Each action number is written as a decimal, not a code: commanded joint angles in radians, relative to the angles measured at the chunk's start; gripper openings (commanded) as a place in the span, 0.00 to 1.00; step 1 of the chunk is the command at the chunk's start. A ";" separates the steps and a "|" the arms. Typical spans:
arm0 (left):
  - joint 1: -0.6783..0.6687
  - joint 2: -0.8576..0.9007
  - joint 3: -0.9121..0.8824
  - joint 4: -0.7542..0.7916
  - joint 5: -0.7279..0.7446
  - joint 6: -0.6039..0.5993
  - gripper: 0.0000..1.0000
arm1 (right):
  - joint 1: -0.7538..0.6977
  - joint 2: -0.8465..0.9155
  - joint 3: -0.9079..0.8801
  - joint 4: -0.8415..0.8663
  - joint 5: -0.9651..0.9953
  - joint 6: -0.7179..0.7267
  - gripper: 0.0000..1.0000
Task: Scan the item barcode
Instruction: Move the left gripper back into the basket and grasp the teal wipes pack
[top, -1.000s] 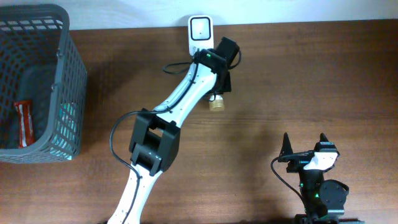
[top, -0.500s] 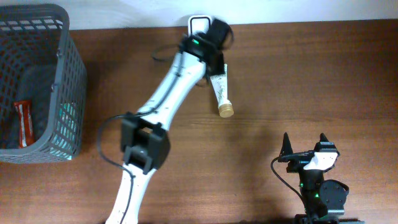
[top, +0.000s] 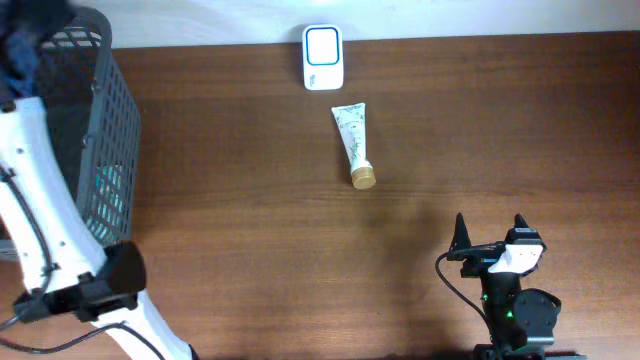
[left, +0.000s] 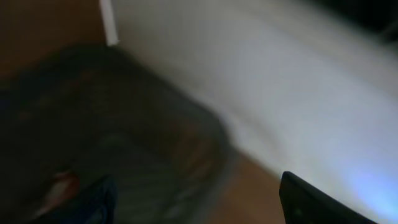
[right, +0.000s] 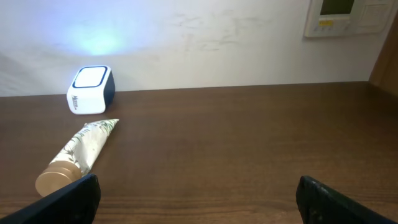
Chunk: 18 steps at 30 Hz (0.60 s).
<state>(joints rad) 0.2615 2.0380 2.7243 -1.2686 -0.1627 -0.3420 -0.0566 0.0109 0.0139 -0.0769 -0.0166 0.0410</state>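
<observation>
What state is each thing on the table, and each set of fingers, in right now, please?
Scanner: standing at the far edge, bluish glow on the wall behind it.
Tube: lying flat, cap on, cap end away from the scanner, untouched.
Basket: upright, contents hard to see.
Left fingers: spread open over the basket, empty.
Right fingers: open, empty, near the front edge.

Open table (top: 480, 130) surrounds tube (top: 352, 142) and scanner (top: 323, 57); basket (top: 110, 130) blocks the left.

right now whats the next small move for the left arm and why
Probably lower the left gripper into the basket for another item: the tube lies free by the scanner, and the open, empty gripper hangs over the basket.
</observation>
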 joint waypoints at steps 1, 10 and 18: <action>0.070 0.025 -0.087 -0.027 -0.050 0.161 0.88 | -0.003 -0.007 -0.008 -0.002 0.009 -0.008 0.99; 0.232 0.025 -0.423 -0.053 -0.086 0.332 0.79 | -0.003 -0.007 -0.008 -0.002 0.009 -0.008 0.99; 0.237 0.026 -0.816 0.009 0.040 0.483 0.81 | -0.003 -0.007 -0.008 -0.002 0.009 -0.008 0.99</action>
<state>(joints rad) 0.4931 2.0571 1.9671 -1.2610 -0.2359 0.0483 -0.0566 0.0109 0.0139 -0.0769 -0.0166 0.0406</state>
